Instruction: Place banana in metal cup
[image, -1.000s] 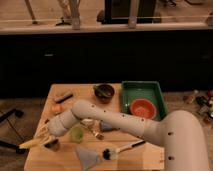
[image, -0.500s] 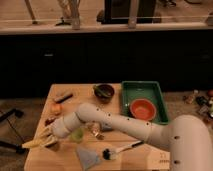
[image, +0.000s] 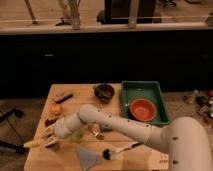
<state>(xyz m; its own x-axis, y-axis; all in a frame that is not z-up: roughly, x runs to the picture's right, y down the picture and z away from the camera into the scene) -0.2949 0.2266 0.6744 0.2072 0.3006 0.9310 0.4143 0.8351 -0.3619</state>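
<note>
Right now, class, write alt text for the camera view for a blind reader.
A white robot arm reaches across a wooden table, its gripper over the near left corner, the yellow banana at its tip. A green tray holds an orange bowl.

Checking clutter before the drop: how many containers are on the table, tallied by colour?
Green: 2 (tray, cup)
Orange: 1 (bowl, inside the tray)
Dark: 1 (bowl)
Metal cup: 0 made out, perhaps hidden by the arm
Total: 4
The gripper is at the table's near left corner, by the banana.
</note>
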